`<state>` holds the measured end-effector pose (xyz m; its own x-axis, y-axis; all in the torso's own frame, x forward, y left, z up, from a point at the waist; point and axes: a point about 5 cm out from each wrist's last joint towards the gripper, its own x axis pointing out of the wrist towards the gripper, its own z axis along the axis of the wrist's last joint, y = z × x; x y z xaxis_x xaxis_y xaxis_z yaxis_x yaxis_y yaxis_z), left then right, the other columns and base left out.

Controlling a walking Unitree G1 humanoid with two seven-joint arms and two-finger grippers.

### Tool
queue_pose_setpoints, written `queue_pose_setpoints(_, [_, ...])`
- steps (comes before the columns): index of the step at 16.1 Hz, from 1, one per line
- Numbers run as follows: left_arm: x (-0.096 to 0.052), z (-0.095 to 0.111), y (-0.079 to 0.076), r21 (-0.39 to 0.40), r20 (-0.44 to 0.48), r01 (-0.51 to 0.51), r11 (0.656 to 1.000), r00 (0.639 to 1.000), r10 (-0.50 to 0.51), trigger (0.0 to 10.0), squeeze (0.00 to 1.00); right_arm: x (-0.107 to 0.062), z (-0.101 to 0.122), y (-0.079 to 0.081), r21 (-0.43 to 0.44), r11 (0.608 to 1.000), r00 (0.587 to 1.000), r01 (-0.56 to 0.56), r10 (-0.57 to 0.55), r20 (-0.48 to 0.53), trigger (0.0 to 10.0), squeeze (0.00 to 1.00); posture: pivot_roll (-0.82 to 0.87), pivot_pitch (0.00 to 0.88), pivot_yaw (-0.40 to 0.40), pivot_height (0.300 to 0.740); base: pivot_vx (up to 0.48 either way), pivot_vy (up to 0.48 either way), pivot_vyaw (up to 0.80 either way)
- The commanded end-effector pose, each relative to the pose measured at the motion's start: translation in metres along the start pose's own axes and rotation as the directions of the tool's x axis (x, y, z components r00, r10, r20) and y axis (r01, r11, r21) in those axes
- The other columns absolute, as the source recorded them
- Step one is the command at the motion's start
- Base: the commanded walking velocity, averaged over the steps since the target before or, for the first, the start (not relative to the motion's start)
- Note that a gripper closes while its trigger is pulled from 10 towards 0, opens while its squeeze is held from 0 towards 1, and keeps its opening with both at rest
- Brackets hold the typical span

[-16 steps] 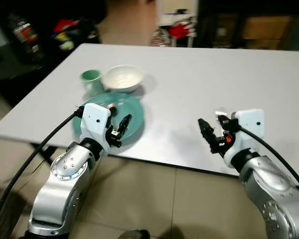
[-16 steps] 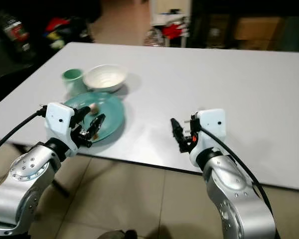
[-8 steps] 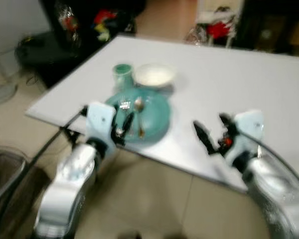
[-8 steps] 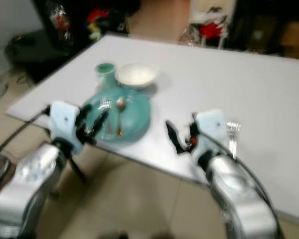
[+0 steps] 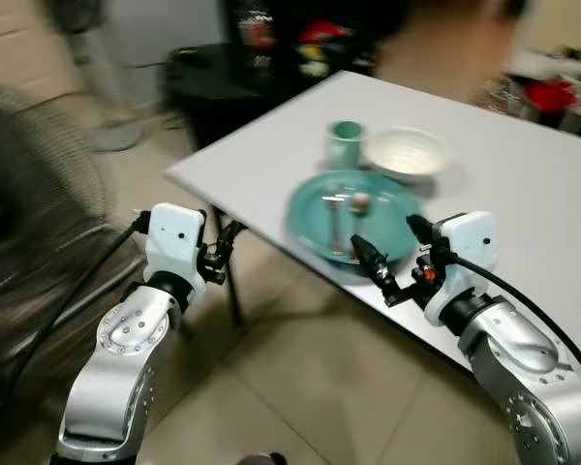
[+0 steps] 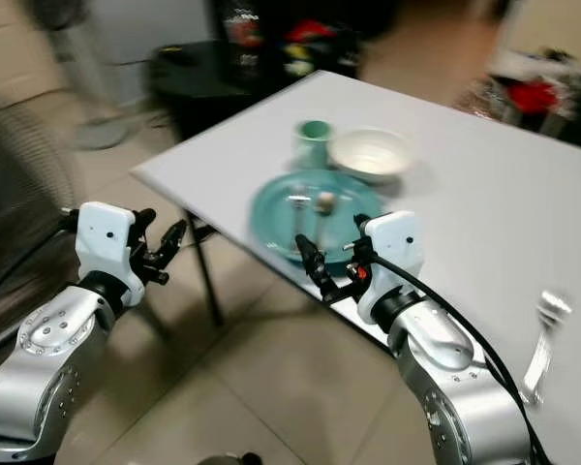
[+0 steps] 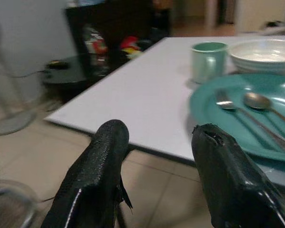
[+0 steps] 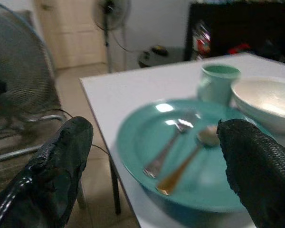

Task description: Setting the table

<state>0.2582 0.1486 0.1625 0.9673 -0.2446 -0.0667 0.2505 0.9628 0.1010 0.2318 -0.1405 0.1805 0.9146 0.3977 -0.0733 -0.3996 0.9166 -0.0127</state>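
A teal plate (image 5: 387, 218) lies near the corner of the white table (image 5: 523, 184), with a fork (image 7: 226, 103) and a spoon (image 7: 259, 101) on it. Behind it stand a green cup (image 5: 346, 143) and a white bowl (image 5: 408, 153). My left gripper (image 5: 223, 254) hangs open over the floor, in front of the table's corner, with nothing between its fingers (image 7: 92, 175). My right gripper (image 5: 382, 230) is open wide and empty at the table's front edge, just before the plate. Another fork (image 6: 542, 334) lies on the table to the right.
A large standing fan (image 5: 29, 194) is blurred at the left, over tiled floor (image 5: 290, 387). A black low table (image 5: 232, 77) with bottles and clutter stands behind the table's corner. A second fan (image 8: 113, 12) stands by the far wall.
The whole picture has swung to the left, so the camera has turned: table and dishes now sit to the right and the fan has come into view. Both grippers stay open.
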Motion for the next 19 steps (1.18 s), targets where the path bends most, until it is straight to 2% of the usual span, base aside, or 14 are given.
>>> queue_pose_setpoints(1, [0.006, 0.006, 0.001, 0.014, 0.030, -0.004, 1.000, 1.000, 0.004, 10.0, 0.00, 0.002, 0.001, 0.001, 0.034, 0.999, 1.000, 0.015, -0.016, 0.011, 10.0, 1.00, 0.01, 0.000, 0.066, 0.740, 0.000, 0.000, 0.80])
queue_pose_setpoints(3, [0.012, 0.010, -0.001, 0.029, 0.042, -0.003, 1.000, 0.999, 0.001, 10.0, 0.00, 0.002, -0.001, 0.001, 0.062, 0.998, 1.000, 0.029, -0.030, 0.003, 10.0, 1.00, 0.02, 0.000, 0.068, 0.740, 0.000, 0.000, 0.80])
queue_pose_setpoints(6, [0.007, 0.013, -0.005, 0.042, 0.045, 0.027, 0.999, 0.999, -0.029, 10.0, 0.00, 0.004, -0.005, 0.004, 0.094, 0.996, 1.000, -0.008, 0.009, -0.007, 10.0, 1.00, 0.05, 0.000, 0.082, 0.740, 0.000, 0.000, 0.80])
queue_pose_setpoints(8, [0.013, 0.010, 0.001, 0.086, 0.027, 0.058, 0.995, 0.998, -0.061, 10.0, 0.00, 0.004, -0.009, 0.007, 0.090, 0.996, 1.000, 0.003, -0.001, -0.015, 10.0, 1.00, -0.02, 0.000, 0.150, 0.740, 0.000, 0.000, 0.80])
queue_pose_setpoints(9, [0.020, 0.007, 0.003, 0.082, 0.025, 0.051, 0.995, 0.998, -0.053, 10.0, 0.00, -0.003, -0.007, 0.004, 0.098, 0.994, 0.999, 0.048, -0.047, -0.013, 10.0, 1.00, -0.05, 0.000, 0.166, 0.740, 0.000, 0.000, 0.80])
queue_pose_setpoints(11, [0.024, 0.009, -0.001, 0.082, 0.029, 0.046, 0.996, 0.998, -0.049, 10.0, 0.00, -0.008, -0.007, 0.000, 0.117, 0.991, 0.997, 0.070, -0.069, -0.017, 10.0, 1.00, -0.03, 0.000, 0.152, 0.740, 0.000, 0.000, 0.80])
queue_pose_setpoints(13, [0.013, 0.007, -0.009, 0.078, 0.022, 0.065, 0.995, 0.997, -0.067, 10.0, 0.00, -0.005, -0.012, 0.005, 0.113, 0.993, 0.999, 0.017, -0.013, -0.039, 10.0, 1.00, 0.01, 0.000, 0.124, 0.740, 0.000, 0.000, 0.80])
queue_pose_setpoints(15, [0.009, 0.000, -0.002, 0.084, 0.007, 0.050, 0.995, 0.999, -0.051, 10.0, 0.00, -0.003, -0.012, 0.010, 0.102, 0.995, 0.999, -0.009, 0.014, -0.044, 10.0, 1.00, -0.01, 0.000, 0.122, 0.740, 0.000, 0.000, 0.80])
queue_pose_setpoints(16, [0.014, 0.001, -0.001, 0.076, 0.015, 0.040, 0.996, 0.999, -0.041, 10.0, 0.00, -0.004, -0.011, 0.009, 0.093, 0.996, 0.999, -0.010, 0.014, -0.045, 10.0, 1.00, -0.02, 0.000, 0.117, 0.740, 0.000, 0.000, 0.80])
queue_pose_setpoints(18, [0.019, 0.007, -0.005, 0.062, 0.044, 0.028, 0.998, 0.999, -0.031, 10.0, 0.00, -0.004, -0.010, 0.002, 0.098, 0.995, 0.999, 0.003, 0.001, -0.047, 10.0, 1.00, 0.02, 0.000, 0.081, 0.740, 0.000, 0.000, 0.80])
queue_pose_setpoints(19, [0.013, 0.008, -0.006, 0.044, 0.045, 0.011, 0.999, 0.999, -0.013, 10.0, 0.00, 0.000, -0.011, 0.000, 0.105, 0.994, 0.999, -0.002, 0.008, -0.052, 10.0, 1.00, 0.03, 0.000, 0.070, 0.740, 0.000, 0.000, 0.80])
